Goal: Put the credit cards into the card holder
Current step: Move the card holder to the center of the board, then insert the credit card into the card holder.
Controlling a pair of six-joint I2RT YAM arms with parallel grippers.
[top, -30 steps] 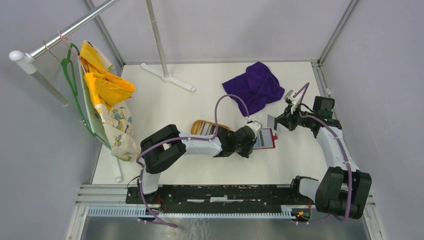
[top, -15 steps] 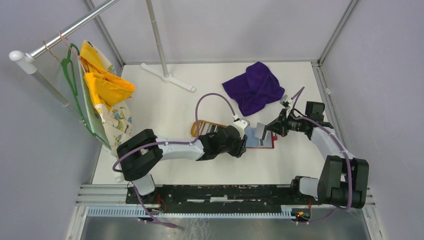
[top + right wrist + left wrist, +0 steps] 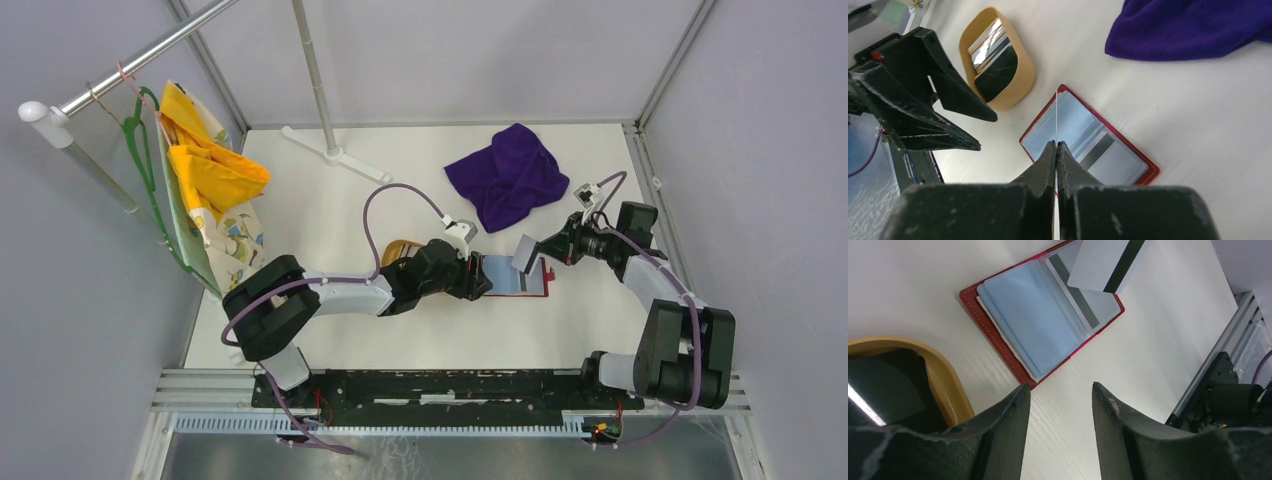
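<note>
Overhead, we see card holder (image 3: 515, 281) open flat between grippers, right gripper (image 3: 540, 252) clenched on held card (image 3: 523, 256) just above it
Left wrist: left gripper (image 3: 1059, 388) jaws apart, empty; sleeved card (image 3: 1083, 302) already in
Right wrist: spare cards (image 3: 993, 60) left in tray (image 3: 1023, 87)

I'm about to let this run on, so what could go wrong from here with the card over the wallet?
The left gripper is open, off the card holder, so nothing pins it; it may slide when pushed. The right gripper pinches the white card by one edge; it could twist or slip.
</note>
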